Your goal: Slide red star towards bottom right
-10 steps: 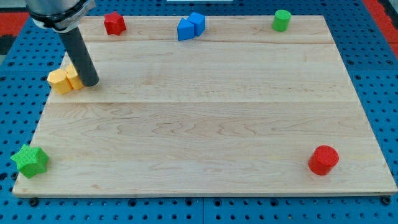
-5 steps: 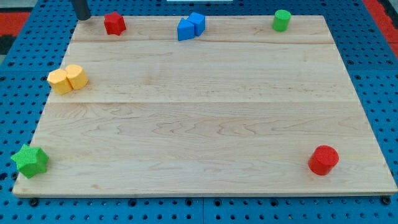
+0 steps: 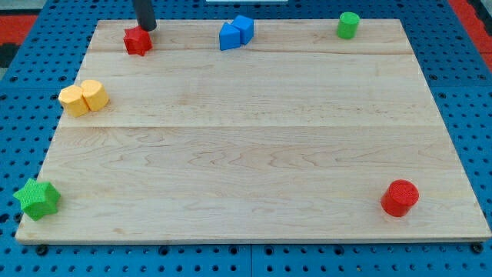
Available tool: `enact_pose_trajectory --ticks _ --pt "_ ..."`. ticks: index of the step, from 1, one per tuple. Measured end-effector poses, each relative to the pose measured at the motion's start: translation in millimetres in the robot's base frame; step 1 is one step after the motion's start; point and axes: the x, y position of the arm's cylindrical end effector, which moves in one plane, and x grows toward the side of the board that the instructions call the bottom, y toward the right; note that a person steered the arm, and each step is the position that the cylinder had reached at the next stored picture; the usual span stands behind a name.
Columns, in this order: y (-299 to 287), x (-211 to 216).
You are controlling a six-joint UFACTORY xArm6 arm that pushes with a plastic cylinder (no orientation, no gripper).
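Note:
The red star (image 3: 137, 41) sits near the top left corner of the wooden board (image 3: 254, 146). My tip (image 3: 146, 28) is at the view's top, touching the star's upper right edge from above. Only the rod's lower part shows; the rest is cut off by the view's top edge.
Two blue blocks (image 3: 235, 32) sit together at top centre. A green cylinder (image 3: 348, 25) is at top right. Two yellow blocks (image 3: 83, 97) sit at the left edge. A green star (image 3: 37, 198) is at bottom left. A red cylinder (image 3: 400, 198) is at bottom right.
My tip left the yellow blocks, went up to the top left corner, then moved right to the red star. The star has shifted slightly down and left.

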Motion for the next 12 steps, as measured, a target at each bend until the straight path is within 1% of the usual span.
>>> enact_pose_trajectory --ticks 1,2,4,5,6,7,8,9,10,11,12 --pt "-3 36" --pt "30 68" --pt "-44 37" --pt "-66 57" --pt "4 72" --pt "65 98" --pt "38 107" --pt "8 60" --pt "-43 42" --pt "-45 61" --pt "22 67"
